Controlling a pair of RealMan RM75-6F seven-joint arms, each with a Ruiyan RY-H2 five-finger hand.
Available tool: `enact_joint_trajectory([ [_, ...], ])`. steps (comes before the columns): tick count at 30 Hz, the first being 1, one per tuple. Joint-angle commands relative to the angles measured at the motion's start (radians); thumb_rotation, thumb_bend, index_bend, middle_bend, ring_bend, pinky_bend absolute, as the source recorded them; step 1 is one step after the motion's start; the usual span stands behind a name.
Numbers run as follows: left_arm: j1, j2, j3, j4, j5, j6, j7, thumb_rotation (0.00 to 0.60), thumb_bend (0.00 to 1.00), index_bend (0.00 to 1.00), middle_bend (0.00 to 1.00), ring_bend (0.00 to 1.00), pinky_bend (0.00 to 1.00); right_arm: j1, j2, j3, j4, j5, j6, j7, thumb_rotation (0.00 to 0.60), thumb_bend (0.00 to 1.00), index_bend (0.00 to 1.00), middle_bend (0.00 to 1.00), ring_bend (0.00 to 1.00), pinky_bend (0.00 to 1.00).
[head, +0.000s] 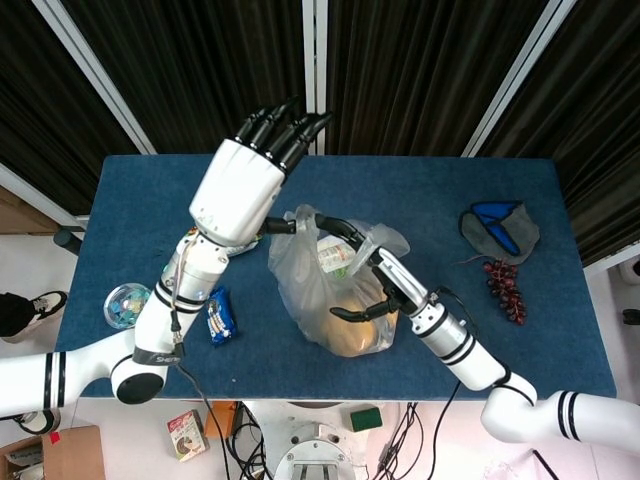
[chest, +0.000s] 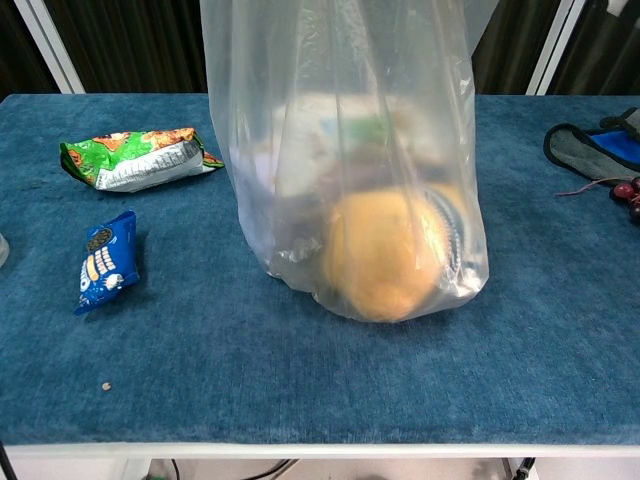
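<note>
- Your plastic bag (head: 335, 290) stands upright mid-surface, long axis vertical, mouth pointing up toward the head camera. In the chest view it fills the centre of the frame, bottom resting on the blue surface (chest: 300, 380).
- Inside the bag there's a round orange-brown thing (chest: 385, 255) at the bottom, and a green-and-white packet (head: 335, 255) sits higher up near the mouth.
- Your left hand (head: 245, 185) is up at the bag's left rim, fingers stretched out straight and pointing away from you. The thumb side looks like it's on the plastic, but I can't tell if it really pinches it.
- Your right hand (head: 365, 275) is at the right rim, fingers spread and curved around the bag's opening, touching the plastic.
- Left of the bag: a green snack pack (chest: 135, 158), a blue cookie pack (chest: 105, 262) nearer you, only the blue one well apart from it.
- Right side: a grey-blue pouch (head: 498, 228) and grapes (head: 505, 285) just beside it.
</note>
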Motion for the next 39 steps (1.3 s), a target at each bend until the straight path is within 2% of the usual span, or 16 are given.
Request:
enact_joint_trajectory([
  [1,-0.012,0.005,0.005,-0.016,-0.014,0.003,0.009,0.413,0.00,0.08,0.20,0.10,0.19,0.011,-0.014,0.012,0.005,0.017,-0.011,-0.018,0.600,0.21,0.00,0.05,0.00,0.00],
  [8,-0.034,-0.001,0.021,-0.012,-0.026,0.010,0.015,0.415,0.00,0.09,0.20,0.10,0.19,0.031,-0.034,0.015,0.015,0.039,-0.048,-0.024,0.600,0.21,0.00,0.05,0.00,0.00],
  [18,-0.044,0.026,0.023,0.007,-0.076,0.019,0.018,0.424,0.00,0.08,0.20,0.10,0.19,0.023,-0.049,-0.003,0.013,0.013,-0.029,-0.029,0.600,0.21,0.00,0.05,0.00,0.00],
  [29,-0.082,0.019,0.040,-0.007,-0.078,0.021,0.044,0.431,0.00,0.08,0.21,0.10,0.19,0.074,-0.062,0.057,0.014,0.075,-0.086,-0.074,0.600,0.21,0.00,0.05,0.00,0.00],
  [39,-0.106,0.025,0.045,-0.013,-0.125,0.023,0.064,0.432,0.00,0.08,0.21,0.10,0.19,0.094,-0.067,0.069,0.006,0.084,-0.108,-0.129,0.600,0.21,0.04,0.07,0.00,0.00],
])
